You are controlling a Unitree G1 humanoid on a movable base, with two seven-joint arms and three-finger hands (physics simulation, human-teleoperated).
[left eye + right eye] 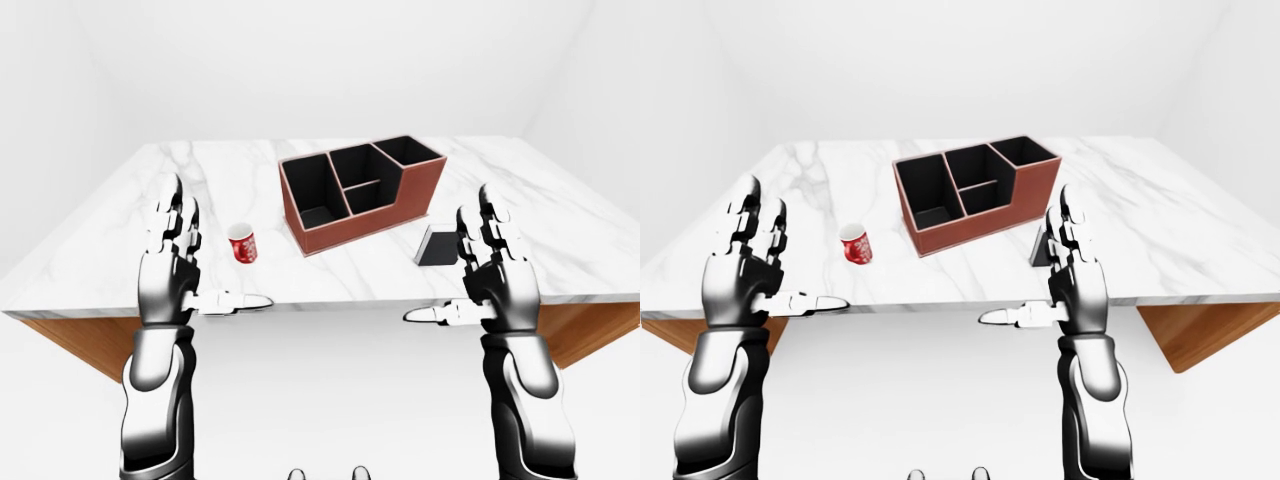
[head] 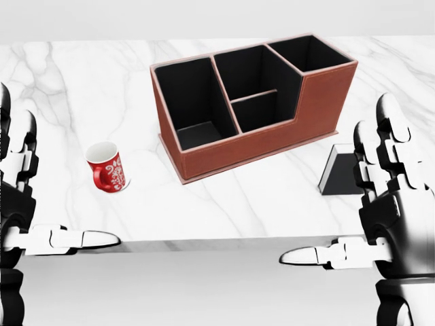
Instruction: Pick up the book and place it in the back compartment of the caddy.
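A black book stands upright on a white marble table, near its right side in the head view. The right part of the book is hidden behind the upright fingers of the right hand; whether they touch it cannot be told. The right hand is raised with its palm turned inward, two fingers pointing up and slightly apart, the thumb stretched out sideways toward the left of the view. It holds nothing.

Up and to the left of those fingers sits a reddish-brown caddy with black lining, set at an angle on the table. It has one tall compartment at its left end, two smaller ones in the middle, and one at its far right end. All appear empty.

The left hand mirrors the right: fingers upright and spread, thumb pointing inward toward the right, gripping nothing. Just right of these fingers, in the left-eye view, a red mug with a white pattern stands on the table, apart from the hand and well left of the caddy.
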